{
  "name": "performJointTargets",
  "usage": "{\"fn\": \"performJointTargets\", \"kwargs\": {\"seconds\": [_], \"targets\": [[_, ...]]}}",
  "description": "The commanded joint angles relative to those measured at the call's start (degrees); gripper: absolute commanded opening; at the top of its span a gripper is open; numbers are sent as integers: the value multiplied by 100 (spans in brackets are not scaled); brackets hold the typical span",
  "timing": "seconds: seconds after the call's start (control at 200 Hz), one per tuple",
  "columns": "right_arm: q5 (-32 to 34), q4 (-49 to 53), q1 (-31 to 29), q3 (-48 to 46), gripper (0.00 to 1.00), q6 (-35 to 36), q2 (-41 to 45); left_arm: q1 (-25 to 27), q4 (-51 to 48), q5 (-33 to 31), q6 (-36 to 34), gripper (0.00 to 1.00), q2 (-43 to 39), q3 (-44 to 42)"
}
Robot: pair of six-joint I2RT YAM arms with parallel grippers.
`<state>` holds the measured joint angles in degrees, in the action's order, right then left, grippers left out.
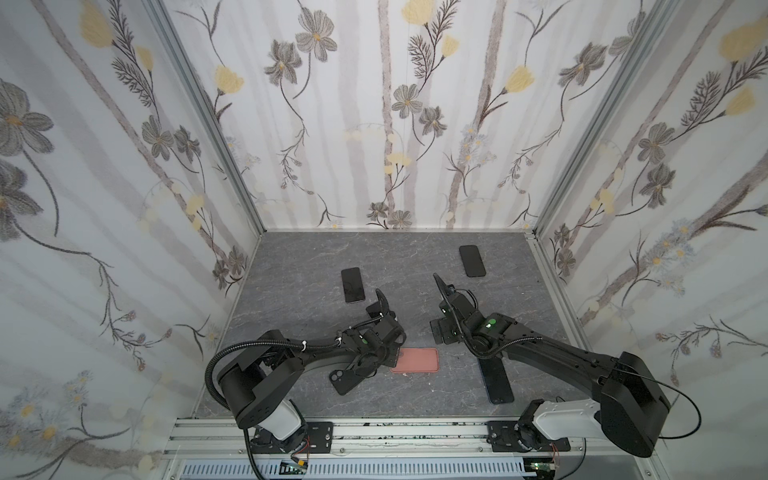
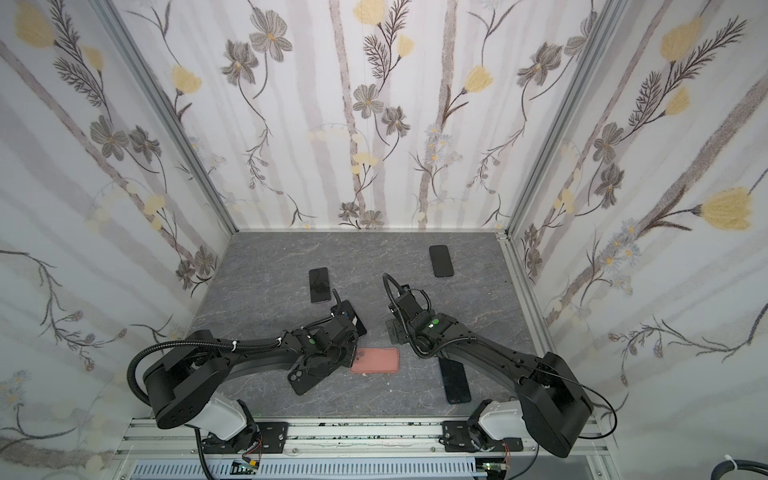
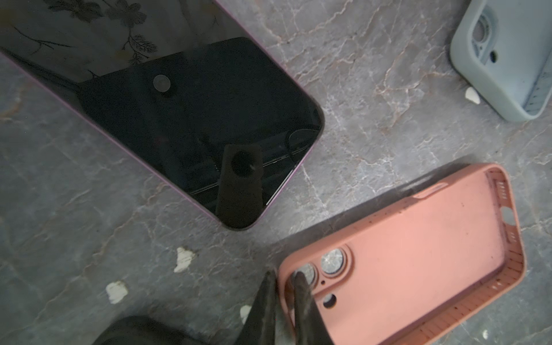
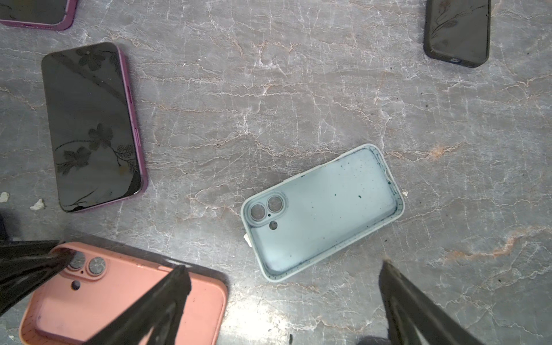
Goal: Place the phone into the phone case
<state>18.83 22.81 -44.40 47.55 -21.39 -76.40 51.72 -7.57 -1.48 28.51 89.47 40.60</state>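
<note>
The left gripper [image 3: 285,276], nearly closed, pinches the rim of the pink phone case [image 3: 403,254] at its camera-hole end. The purple-edged phone [image 3: 179,119] lies screen-up, apart, at the case's eleven o'clock. Only the wrist views show the pale blue case [image 4: 322,212], which lies beneath the wide-spread, empty right gripper [image 4: 283,265].

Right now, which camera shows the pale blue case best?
The right wrist view: the pale blue case lies whole, open side up, empty. The left wrist view crops it to one end. Both top views show none of it.
</note>
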Motion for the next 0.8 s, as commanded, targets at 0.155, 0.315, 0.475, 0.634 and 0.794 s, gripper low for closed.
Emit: {"fn": "performJointTargets", "kwargs": {"seconds": [0.155,0.315,0.475,0.634,0.794], "targets": [[56,100,-7,118,97,-35,9,6,-212,-11,196,33,-197,10],[-144,99,-16,290,96,-93,-56,10,-154,-96,293,37,-596,113],[-270,88,-110,610,95,-94,-270,0,-317,-498,103,37,-1339,271],[-326,-19,-217,1127,94,-33,-718,-58,-523,-1223,-319,42,-2496,228],[-321,-17,-671,1915,94,45,-1448,-151,-821,-1638,-885,49,-3372,208]]}}
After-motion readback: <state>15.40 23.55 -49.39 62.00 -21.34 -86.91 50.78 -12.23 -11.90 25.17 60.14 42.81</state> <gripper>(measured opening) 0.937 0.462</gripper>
